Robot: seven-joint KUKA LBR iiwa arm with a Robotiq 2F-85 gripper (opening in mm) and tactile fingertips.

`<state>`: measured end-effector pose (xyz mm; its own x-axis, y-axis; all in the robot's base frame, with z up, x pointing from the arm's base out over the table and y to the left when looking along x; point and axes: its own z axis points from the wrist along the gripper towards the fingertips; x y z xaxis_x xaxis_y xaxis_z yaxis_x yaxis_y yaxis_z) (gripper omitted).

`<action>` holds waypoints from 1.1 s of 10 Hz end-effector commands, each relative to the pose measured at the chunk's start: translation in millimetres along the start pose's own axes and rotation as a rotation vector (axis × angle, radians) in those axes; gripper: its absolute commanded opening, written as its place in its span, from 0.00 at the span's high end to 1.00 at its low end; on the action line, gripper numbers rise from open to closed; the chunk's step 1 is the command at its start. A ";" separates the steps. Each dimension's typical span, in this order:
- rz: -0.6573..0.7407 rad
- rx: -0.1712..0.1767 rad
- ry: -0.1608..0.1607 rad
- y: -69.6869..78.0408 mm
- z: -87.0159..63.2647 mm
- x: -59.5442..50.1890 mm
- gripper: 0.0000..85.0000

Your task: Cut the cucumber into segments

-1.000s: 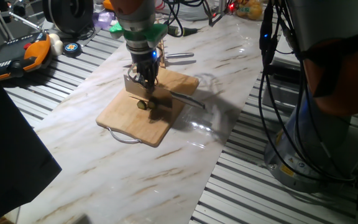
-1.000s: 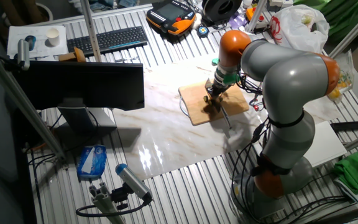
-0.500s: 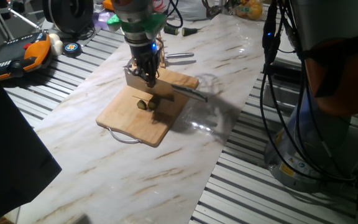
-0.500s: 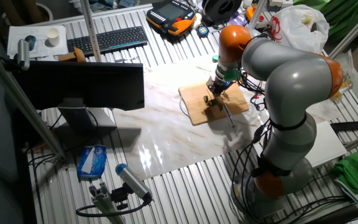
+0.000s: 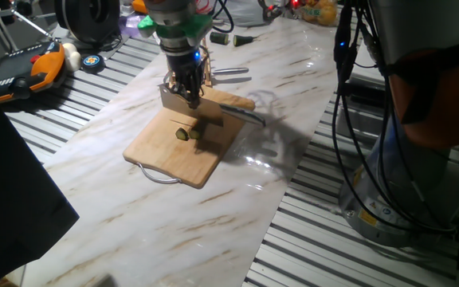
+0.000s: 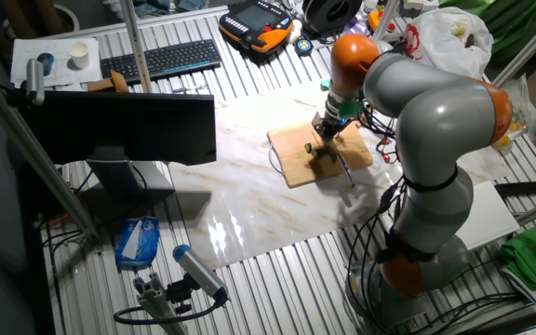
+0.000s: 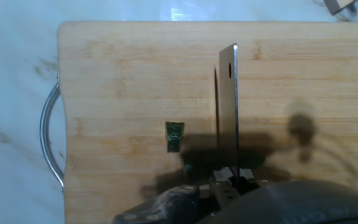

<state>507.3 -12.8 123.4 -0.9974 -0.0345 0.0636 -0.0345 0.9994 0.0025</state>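
Gripper: the gripper [image 5: 190, 96] is hanging above the far part of the wooden board [image 5: 158, 147], its fingers clamping the blade of a knife [image 7: 229, 118]; in the hand view the blade is showing edge-on, running from 6 o'clock up toward 12 o'clock, clear of the wood with its shadow lying just beside it.

Cucumber: the cucumber [image 7: 174, 137] is lying on the board [image 7: 123, 68] as two small dark green stubs, at about 9 o'clock from the blade and apart from it; in one fixed view the cucumber [image 5: 183, 134] is sitting at roughly 6 o'clock from the gripper, pale cut end showing.

Segments: two separate cut pieces are showing in one fixed view.

Handling, as a judgement: each stub is looking light and firm, with a slick rounded skin, so it is likely rolling or skidding sideways under an off-centre blade. The cut face is probably wet.

Where to take it: nothing is pinning it, so the blade is best coming straight down across its middle, square to its length.

Risk: so short a piece is leaving little margin for placing the blade.
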 end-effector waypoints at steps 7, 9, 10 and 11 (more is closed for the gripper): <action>0.003 -0.013 -0.023 5.3 17.4 2.1 0.99; 0.004 -0.014 -0.028 5.7 19.7 3.3 0.99; 0.004 -0.014 -0.028 5.5 20.3 3.0 0.99; 0.004 -0.016 -0.029 5.5 21.7 2.4 0.99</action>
<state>503.3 -7.3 101.6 -0.9989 -0.0305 0.0346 -0.0298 0.9994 0.0182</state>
